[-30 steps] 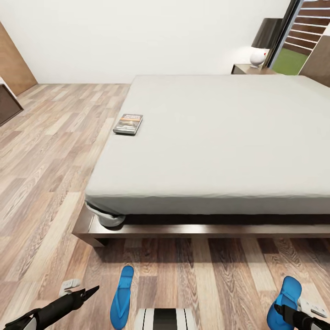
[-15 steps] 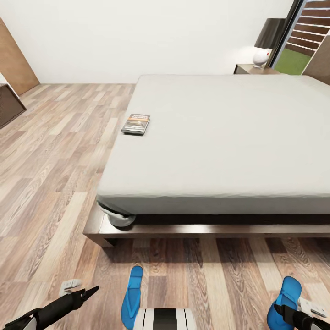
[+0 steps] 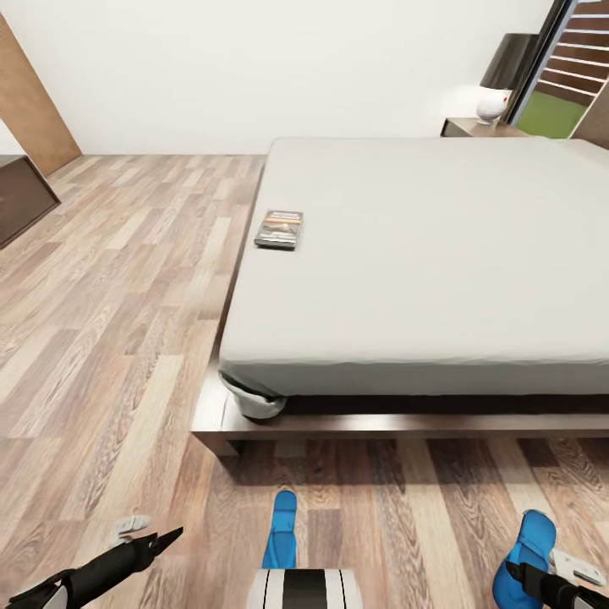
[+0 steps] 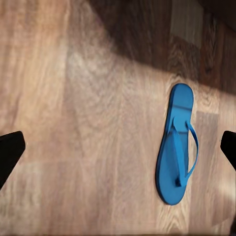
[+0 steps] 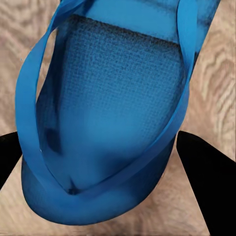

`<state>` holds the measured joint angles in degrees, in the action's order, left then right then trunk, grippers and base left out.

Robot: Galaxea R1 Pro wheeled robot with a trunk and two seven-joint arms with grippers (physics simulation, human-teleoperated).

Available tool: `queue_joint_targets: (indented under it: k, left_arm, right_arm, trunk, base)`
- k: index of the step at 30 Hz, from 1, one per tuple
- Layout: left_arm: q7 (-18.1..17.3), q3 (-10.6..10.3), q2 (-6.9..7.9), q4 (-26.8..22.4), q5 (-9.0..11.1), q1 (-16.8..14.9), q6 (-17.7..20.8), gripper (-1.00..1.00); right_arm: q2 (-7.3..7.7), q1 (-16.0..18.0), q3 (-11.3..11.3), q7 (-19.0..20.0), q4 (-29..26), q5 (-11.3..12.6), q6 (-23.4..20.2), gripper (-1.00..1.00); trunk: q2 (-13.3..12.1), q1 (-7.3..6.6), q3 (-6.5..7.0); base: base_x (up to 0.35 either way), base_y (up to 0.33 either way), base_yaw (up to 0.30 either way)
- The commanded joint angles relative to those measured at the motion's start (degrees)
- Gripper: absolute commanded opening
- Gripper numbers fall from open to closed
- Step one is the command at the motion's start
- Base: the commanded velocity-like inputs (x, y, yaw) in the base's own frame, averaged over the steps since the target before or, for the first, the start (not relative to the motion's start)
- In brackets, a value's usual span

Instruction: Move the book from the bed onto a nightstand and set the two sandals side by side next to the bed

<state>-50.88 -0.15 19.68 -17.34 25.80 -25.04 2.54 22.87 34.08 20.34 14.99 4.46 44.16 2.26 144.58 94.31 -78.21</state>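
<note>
The right gripper (image 5: 118,147) grips one blue sandal (image 5: 105,113) between its fingers. The left gripper (image 4: 118,152) hovers with jaws wide apart over the wood-plank floor (image 3: 101,321); the second sandal (image 4: 176,145) lies flat between its fingertips, long axis toward the bed (image 3: 440,254). The book (image 3: 280,228) rests near the mattress edge, well ahead.

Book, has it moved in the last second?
No. The book lies by the same edge of the bed; the whole view shifted, so the camera moved.
</note>
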Motion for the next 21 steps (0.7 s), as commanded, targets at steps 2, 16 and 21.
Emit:
queue_joint_targets:
  k: [2, 16, 21]
  left_arm:
    - [-0.18, -0.02, 0.01, 0.02, 0.28, -0.01, 0.27, 1.0]
    - [-0.19, -0.06, 0.01, 0.02, 0.26, 0.0, 0.27, 1.0]
    - [-0.19, -0.04, 0.01, 0.02, 0.26, -0.01, 0.27, 1.0]
  right_arm:
    - [-0.02, 0.11, 0.44, 0.47, 0.28, 0.57, 0.22, -1.0]
    - [-0.06, 0.11, 0.49, 0.47, 0.28, 0.57, 0.23, -1.0]
    - [-0.03, 0.12, 0.49, 0.47, 0.28, 0.57, 0.23, -1.0]
  trunk:
    - [0.02, -0.01, -0.04]
    - [0.02, -0.01, -0.04]
    - [0.02, -0.01, -0.04]
  base:
    - [0.0, 0.272, 0.0]
    - [0.0, 0.272, 0.0]
    - [0.0, 0.272, 0.0]
